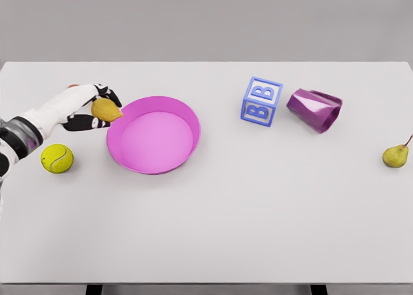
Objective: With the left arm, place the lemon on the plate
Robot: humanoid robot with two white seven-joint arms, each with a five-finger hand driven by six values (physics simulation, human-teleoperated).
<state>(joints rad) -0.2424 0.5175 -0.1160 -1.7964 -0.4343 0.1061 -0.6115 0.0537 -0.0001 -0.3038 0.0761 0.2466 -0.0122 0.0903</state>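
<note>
You are looking at a simulated test bench, not a lived-in room: one plain white table (213, 230) against a blank grey wall. Unrelated props lie around the pink plate (187, 117): right of it a letter block (261, 101), left of it a tennis ball (57, 158).

Light was bright, even and diffuse; the counter (258, 211) showed only faint soft shadows beside objects, without glare or blur.

plain grey wall (206, 20) behind a wide white table (258, 217); even light
</note>
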